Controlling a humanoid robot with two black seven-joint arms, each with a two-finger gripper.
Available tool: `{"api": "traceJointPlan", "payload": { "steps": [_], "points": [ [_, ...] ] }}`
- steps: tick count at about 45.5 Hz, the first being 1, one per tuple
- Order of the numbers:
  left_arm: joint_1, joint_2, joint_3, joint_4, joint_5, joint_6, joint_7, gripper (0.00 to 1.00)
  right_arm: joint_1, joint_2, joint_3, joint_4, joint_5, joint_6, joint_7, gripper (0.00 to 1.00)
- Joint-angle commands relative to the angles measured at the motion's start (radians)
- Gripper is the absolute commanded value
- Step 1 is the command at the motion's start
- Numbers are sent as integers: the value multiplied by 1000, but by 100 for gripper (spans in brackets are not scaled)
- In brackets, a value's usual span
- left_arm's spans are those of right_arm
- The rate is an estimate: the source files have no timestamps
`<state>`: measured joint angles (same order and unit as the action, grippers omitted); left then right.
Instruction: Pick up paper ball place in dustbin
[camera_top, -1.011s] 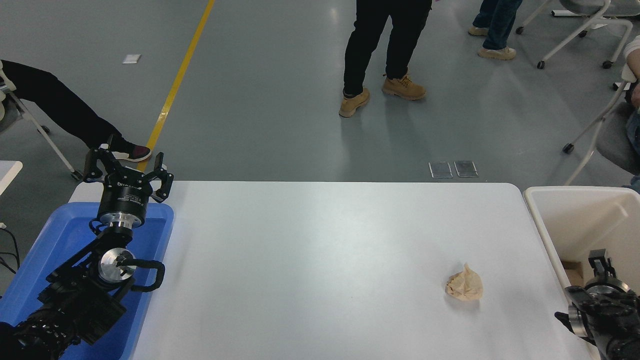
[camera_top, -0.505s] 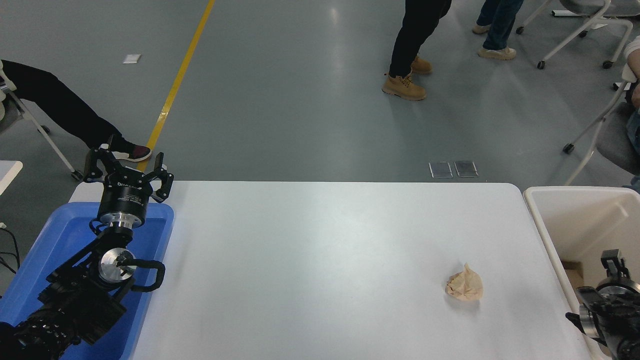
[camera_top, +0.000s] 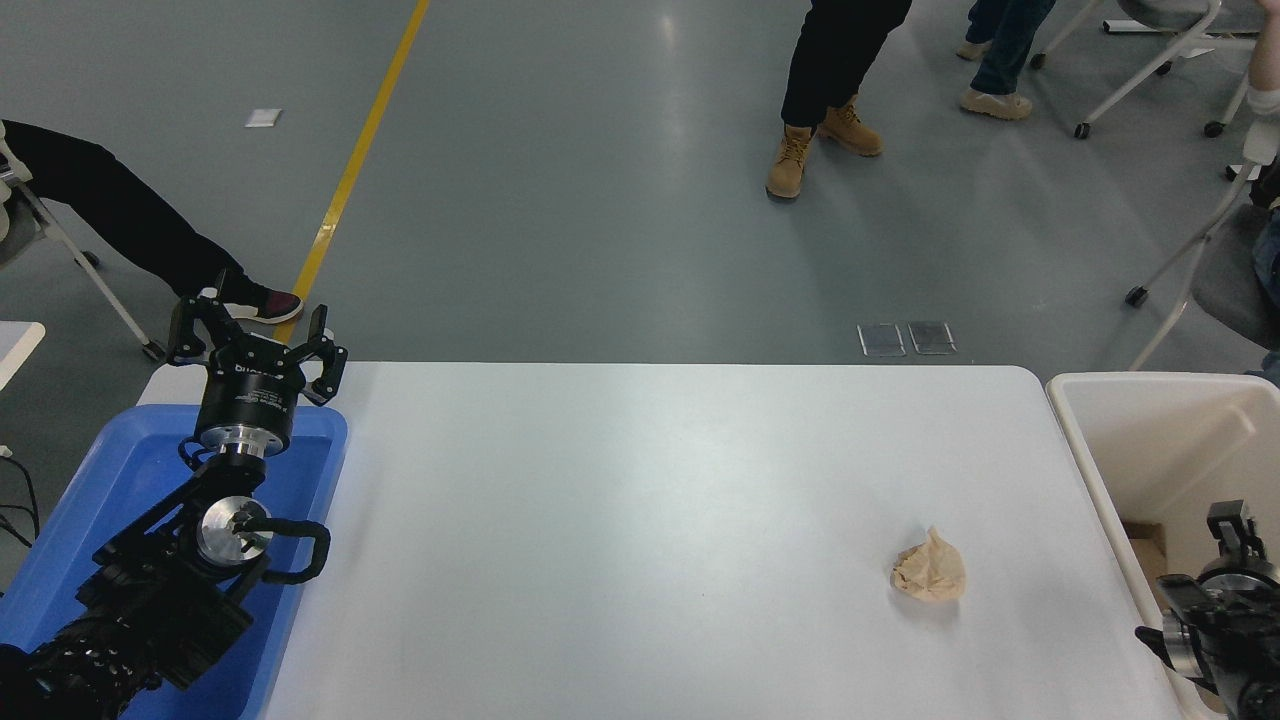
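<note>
Ball (camera_top: 929, 574) sits loose on the tabletop (camera_top: 640, 520) toward the near right corner, bin (camera_top: 1110, 470) just past the right edge. Right gripper (camera_top: 1225, 560) low over the bin's near wall, can't tell its state; left gripper (camera_top: 255, 335) parked, spread, holding nothing. Risks: arm clips the bin rim swinging in, or a shallow pinch flattens the ball and it slips.
</note>
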<state>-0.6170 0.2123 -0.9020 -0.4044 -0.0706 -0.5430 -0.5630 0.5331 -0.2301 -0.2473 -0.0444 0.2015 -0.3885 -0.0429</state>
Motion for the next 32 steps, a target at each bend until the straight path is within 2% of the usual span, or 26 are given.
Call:
{"api": "traceJointPlan", "payload": {
  "steps": [1,18,32],
  "points": [
    [0,1,0,-1,0,0,0,99,-4,-1,-1,0,-1,-1,0,100],
    [-1,1,0,-1,0,0,0,99,74,-35,-18,12,-17,8,0,100],
    [-1,-1,0,-1,0,0,0,99,248,-25,-325,18,-17,14,0,100]
  ]
}}
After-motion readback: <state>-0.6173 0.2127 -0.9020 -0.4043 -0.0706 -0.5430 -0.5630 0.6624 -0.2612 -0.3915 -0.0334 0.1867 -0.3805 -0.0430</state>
